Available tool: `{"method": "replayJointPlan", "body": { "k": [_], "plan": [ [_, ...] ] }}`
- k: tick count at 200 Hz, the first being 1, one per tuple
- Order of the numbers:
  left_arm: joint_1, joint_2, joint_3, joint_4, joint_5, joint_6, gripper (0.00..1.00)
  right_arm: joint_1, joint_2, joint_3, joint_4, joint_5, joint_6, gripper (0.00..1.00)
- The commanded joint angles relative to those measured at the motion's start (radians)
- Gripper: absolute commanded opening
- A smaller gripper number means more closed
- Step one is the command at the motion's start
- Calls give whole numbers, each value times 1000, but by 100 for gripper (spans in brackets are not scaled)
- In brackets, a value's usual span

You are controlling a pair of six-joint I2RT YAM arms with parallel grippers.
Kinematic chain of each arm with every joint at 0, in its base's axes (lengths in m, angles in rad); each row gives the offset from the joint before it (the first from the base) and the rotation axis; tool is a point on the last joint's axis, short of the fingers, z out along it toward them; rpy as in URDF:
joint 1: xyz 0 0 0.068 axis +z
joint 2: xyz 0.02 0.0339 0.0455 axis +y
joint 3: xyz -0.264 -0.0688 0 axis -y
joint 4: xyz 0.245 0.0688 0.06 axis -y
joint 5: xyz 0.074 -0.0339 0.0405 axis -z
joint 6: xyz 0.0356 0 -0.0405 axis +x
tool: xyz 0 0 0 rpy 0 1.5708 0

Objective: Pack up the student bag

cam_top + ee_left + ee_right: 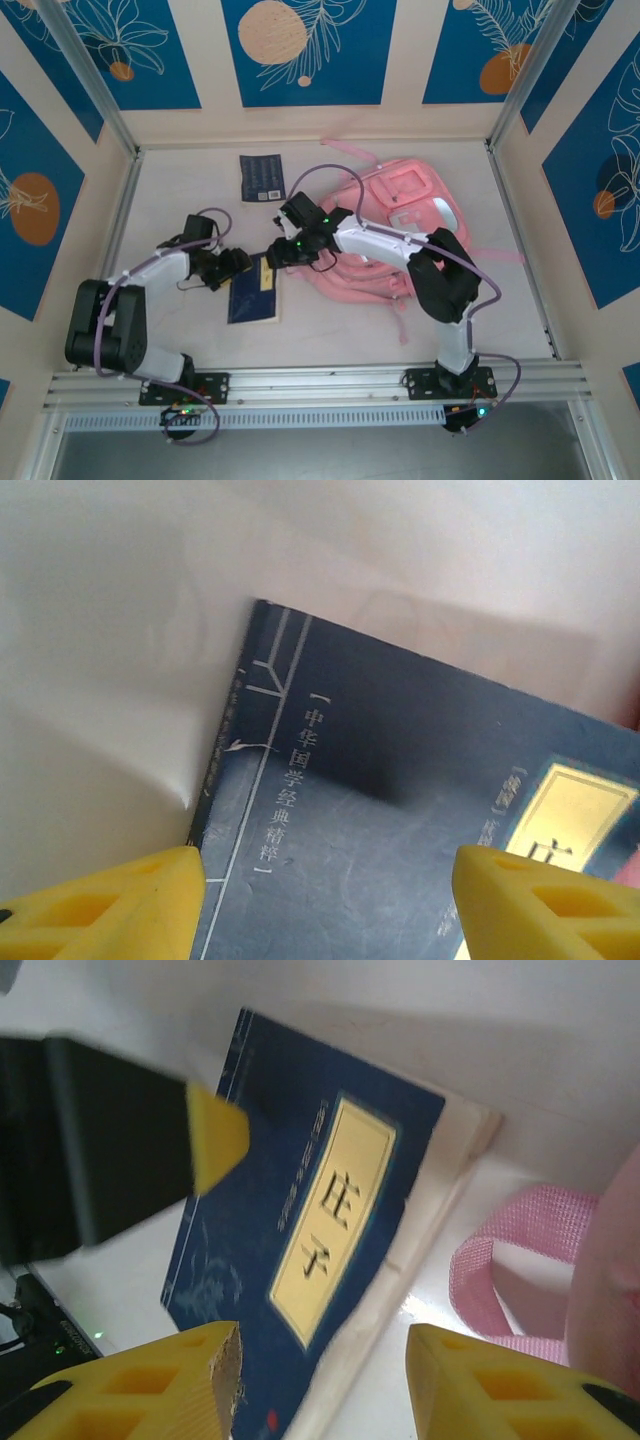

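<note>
The student bag (410,215), a soft pink backpack, lies flat at the right middle of the table, its straps trailing toward the back, right and front. A dark blue book (255,292) with a yellow title label lies flat just left of it. My left gripper (238,262) hovers open over the book's (400,780) left part, nothing between its fingers. My right gripper (275,252) stands open over the book's (300,1190) right edge, where the white pages show. A pink strap (500,1260) loops beside that edge. One yellow fingertip (215,1132) of the left gripper shows across the book.
A second dark booklet (262,177) lies flat at the back of the table, left of the bag. Cream walls with blue panels close in the table on three sides. An aluminium rail (320,380) runs along the near edge.
</note>
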Motion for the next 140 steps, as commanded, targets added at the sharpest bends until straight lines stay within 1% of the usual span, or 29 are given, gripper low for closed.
{"method": "replayJointPlan", "body": {
  "k": [1, 15, 30, 53, 71, 92, 140],
  "plan": [
    [-18, -73, -56, -49, 50, -55, 67, 26, 58, 58, -110, 32, -2, 48],
    [-18, -117, -84, -59, 51, -62, 67, 36, 79, 62, -134, 71, -3, 47],
    [-20, -152, -110, -67, 54, -55, 67, 40, 92, 55, -144, 76, 4, 46],
    [-20, -200, -130, -122, -5, -22, 67, 50, 102, 24, -134, 61, 12, 44],
    [-19, -227, -144, -133, -44, -6, 67, 64, 110, 4, -114, 43, 28, 42],
    [-20, -213, -145, -107, -46, -12, 67, 72, 130, 1, -103, 32, 46, 42],
    [-35, -117, -157, -21, -35, -32, 63, 66, 165, 18, -77, -20, 81, 42]
  ]
}}
